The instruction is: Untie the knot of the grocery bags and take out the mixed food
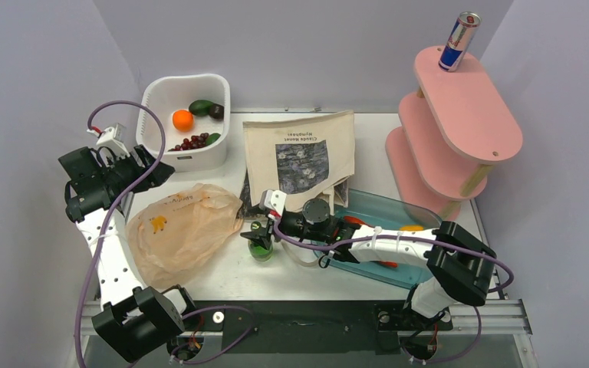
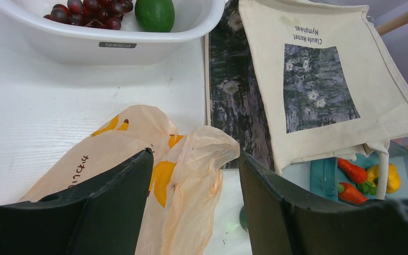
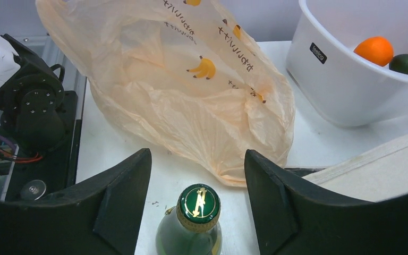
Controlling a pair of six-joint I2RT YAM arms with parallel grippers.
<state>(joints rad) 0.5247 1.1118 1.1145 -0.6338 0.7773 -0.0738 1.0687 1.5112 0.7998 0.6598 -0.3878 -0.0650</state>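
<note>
White laminate tabletop point(image 1: 222, 280), grey walls behind. A thin, crinkly peach-orange plastic bag point(image 1: 184, 226) lies slack toward the L side with its mouth loose. A green glass bottle point(image 3: 198, 204) w/ gold-rimmed cap stands upright just beside it. The R gripper point(image 3: 197, 159) straddles the cap, jaws apart, no contact. The L gripper point(image 2: 195, 156) is also spread, the bag well below its jaws and not pinched. Likely the take-out step, bottle now set down. Next: R closes on the bottle.

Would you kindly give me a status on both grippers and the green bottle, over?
Left gripper open over the plastic bag. Right gripper open, straddling the green bottle, upright on the table. Bag just beyond it; no obstruction seen.
</note>
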